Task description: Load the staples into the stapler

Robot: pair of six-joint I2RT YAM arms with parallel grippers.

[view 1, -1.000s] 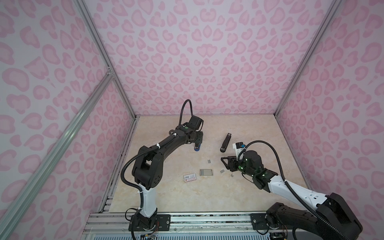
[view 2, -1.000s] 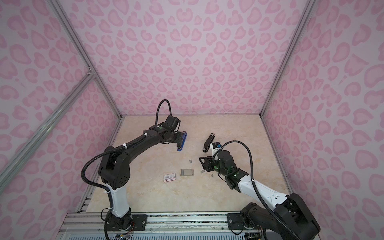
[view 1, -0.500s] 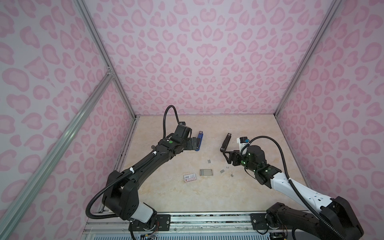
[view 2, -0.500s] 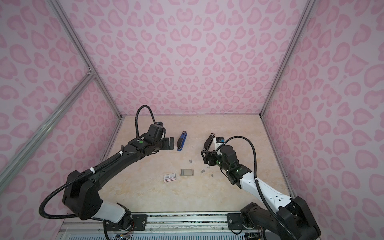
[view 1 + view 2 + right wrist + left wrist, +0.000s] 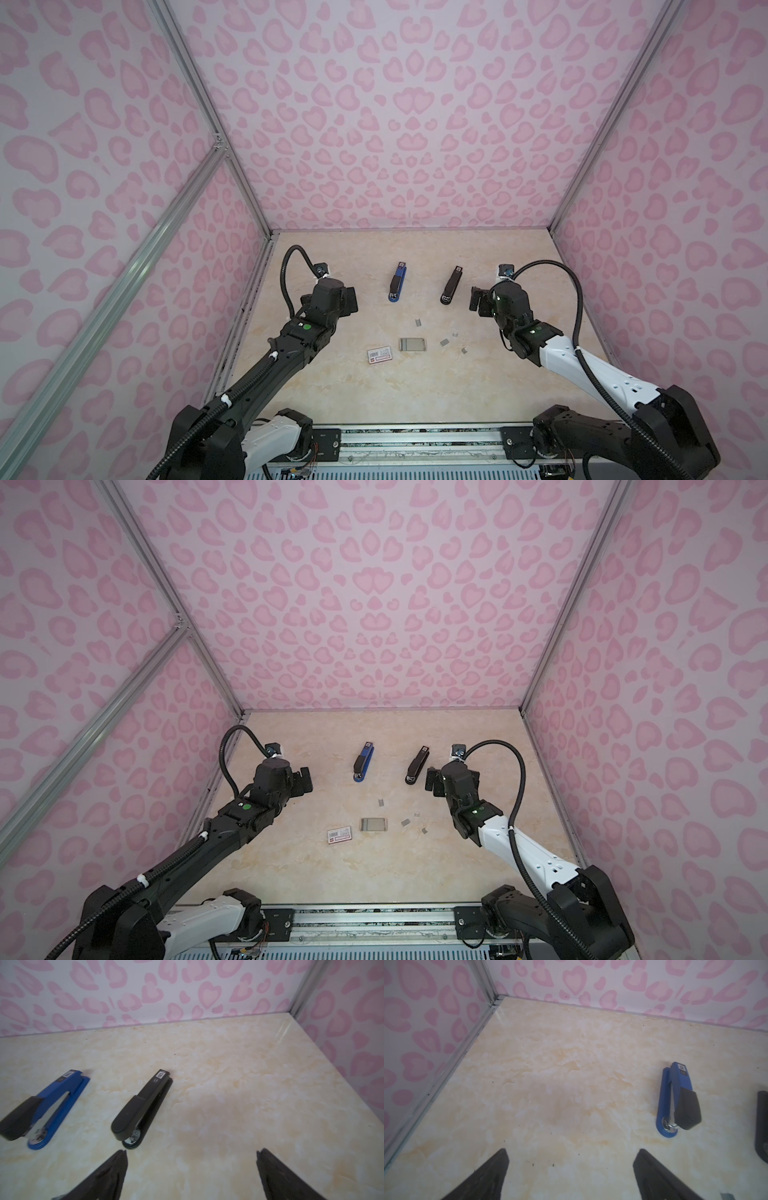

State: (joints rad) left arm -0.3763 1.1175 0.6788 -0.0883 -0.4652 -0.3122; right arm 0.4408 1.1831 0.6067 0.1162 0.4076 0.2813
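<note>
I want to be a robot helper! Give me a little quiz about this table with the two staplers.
1. True or false: the left gripper holds the blue stapler.
2. How many staplers lie on the table? A one, B two, C three.
3. Fill in: the stapler nearest the right gripper is the ___ one.
Key: 1 false, it is open and empty. 2 B. 3 black: the black stapler.
</note>
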